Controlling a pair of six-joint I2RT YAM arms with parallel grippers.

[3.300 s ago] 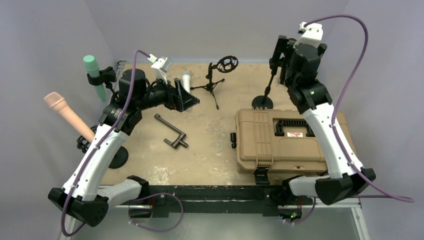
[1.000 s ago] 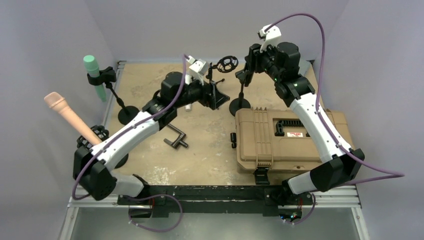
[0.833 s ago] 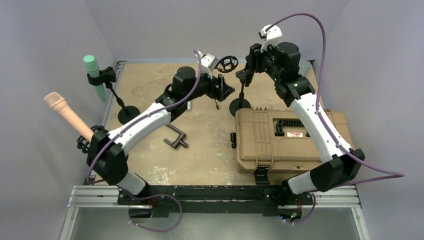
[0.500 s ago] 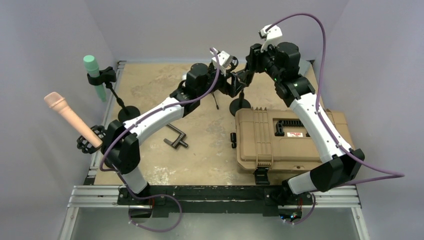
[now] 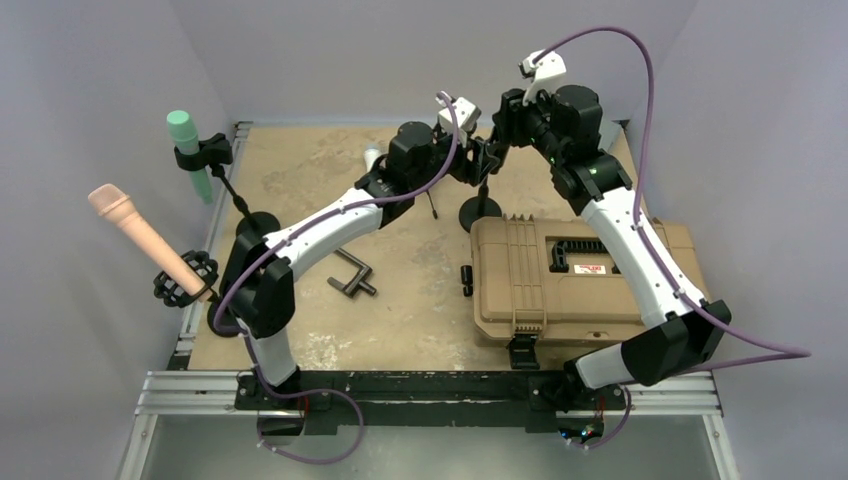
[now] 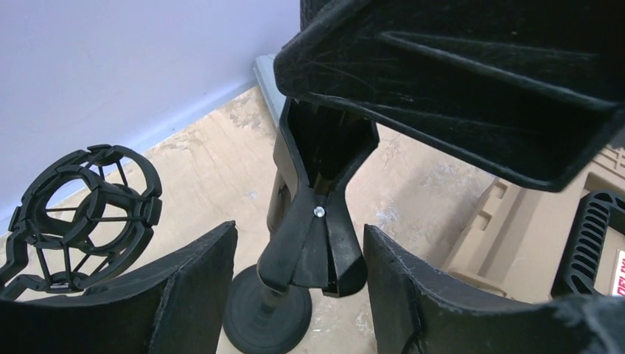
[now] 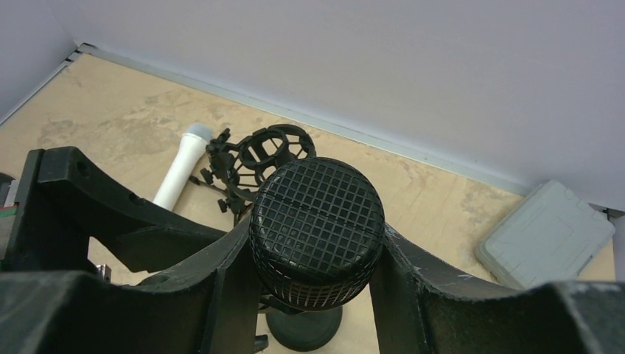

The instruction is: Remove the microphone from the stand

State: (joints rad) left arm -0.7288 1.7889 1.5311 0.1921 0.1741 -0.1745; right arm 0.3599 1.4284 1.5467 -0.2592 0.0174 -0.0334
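Observation:
The black microphone (image 7: 317,221) with a mesh head stands upright in its stand, and my right gripper (image 7: 313,247) is shut on the head from both sides. Below it the stand's black clip (image 6: 313,236) and round base (image 6: 267,317) show in the left wrist view. My left gripper (image 6: 298,247) straddles that clip, open, with a narrow gap on each side. From above, the left gripper (image 5: 478,160) meets the right gripper (image 5: 503,125) over the stand base (image 5: 479,212).
A tan case (image 5: 560,280) lies right of the stand base. An empty shock-mount tripod (image 6: 88,214) stands just left of it, with a white microphone (image 5: 372,157) lying to its left. Green (image 5: 187,150) and pink (image 5: 140,235) microphones sit in stands at far left. A black crank tool (image 5: 345,268) lies mid-table.
My left arm has swung right across the table to the stand, and its jaws have narrowed around the clip. The right gripper has closed on the microphone head.

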